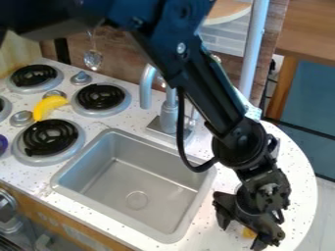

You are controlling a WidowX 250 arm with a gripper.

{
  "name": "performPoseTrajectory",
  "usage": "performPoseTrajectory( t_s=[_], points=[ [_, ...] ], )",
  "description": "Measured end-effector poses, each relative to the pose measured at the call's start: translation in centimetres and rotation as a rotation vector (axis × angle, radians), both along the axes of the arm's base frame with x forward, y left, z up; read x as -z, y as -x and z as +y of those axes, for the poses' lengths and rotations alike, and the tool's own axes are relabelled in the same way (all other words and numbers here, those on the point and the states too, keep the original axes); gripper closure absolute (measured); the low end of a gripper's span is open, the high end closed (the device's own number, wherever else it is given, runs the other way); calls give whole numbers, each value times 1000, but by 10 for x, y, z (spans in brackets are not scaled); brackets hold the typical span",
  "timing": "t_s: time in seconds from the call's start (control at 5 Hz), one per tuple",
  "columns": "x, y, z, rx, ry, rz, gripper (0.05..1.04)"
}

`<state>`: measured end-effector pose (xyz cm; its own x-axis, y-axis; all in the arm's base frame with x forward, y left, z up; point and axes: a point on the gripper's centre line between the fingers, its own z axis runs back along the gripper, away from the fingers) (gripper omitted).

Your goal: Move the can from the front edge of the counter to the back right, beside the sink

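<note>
So my gripper [241, 238] is hanging over the counter [296, 162] just to the right of the sink [177, 233], jaws spread pretty wide, and I don't see anything clamped. There's a small yellow thing [249, 233] right of the sink too, showing between my fingers, mostly hidden; can't tell if I'm touching it. My guess is it's light, maybe smooth plastic, so kinda slippery and not very fragile. I'd pinch it gently across the middle, low down.
</note>
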<state>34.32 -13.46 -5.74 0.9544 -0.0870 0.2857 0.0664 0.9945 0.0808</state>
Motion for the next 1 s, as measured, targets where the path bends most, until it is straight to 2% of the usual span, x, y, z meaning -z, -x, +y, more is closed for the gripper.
performPoseTrajectory(
  t_s=[0.4,1.0],
  points=[
    [6,-11,14,-85,21,1,87],
    [3,-30,20,-132,35,-1,87]
  ],
)
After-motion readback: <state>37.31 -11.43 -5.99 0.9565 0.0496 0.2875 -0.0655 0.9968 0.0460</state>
